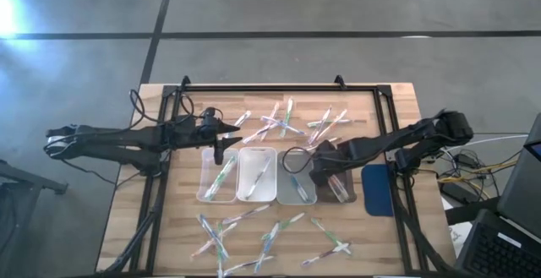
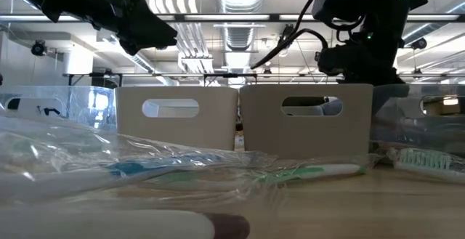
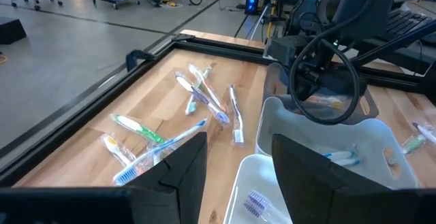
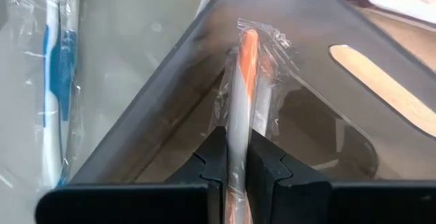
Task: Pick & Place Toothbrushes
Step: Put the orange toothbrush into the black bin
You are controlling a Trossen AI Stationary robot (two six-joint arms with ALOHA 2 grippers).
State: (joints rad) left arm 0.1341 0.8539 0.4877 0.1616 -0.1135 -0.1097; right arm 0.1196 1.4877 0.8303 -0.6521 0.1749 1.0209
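The long light wooden table (image 1: pixel 397 100) carries a row of four rectangular plastic trays. The right gripper (image 4: pixel 236 173) hangs low inside the dark smoky one at the right end (image 4: pixel 163 115), its fingers pressed together on a wrapped toothbrush with an orange and white handle (image 4: pixel 244 74). The brush sticks straight out ahead of the claw, with the tray's sloping wall close on one side of it and the slotted end wall further ahead. Just beyond that side wall, in the clear neighbouring tray (image 1: pixel 296 185), lies a blue and white wrapped toothbrush (image 4: pixel 56 81).

The left gripper (image 3: pixel 238 166) hovers over the clear trays at the other end of the row with its fingers spread and nothing between them. More wrapped toothbrushes lie scattered on the wood out in front of it (image 3: pixel 197 101).

The main risk, as I judge it, is the crinkled wrapper. The right claw pinches film as much as handle, so on release the plastic could cling to a finger pad and drag the brush up and out. The brush is also near the sloping wall; let go at an angle, it may lean against it instead of lying flat. A smaller worry: the two arms work close together over the same row, so a careless reach by the left could knock a tray.
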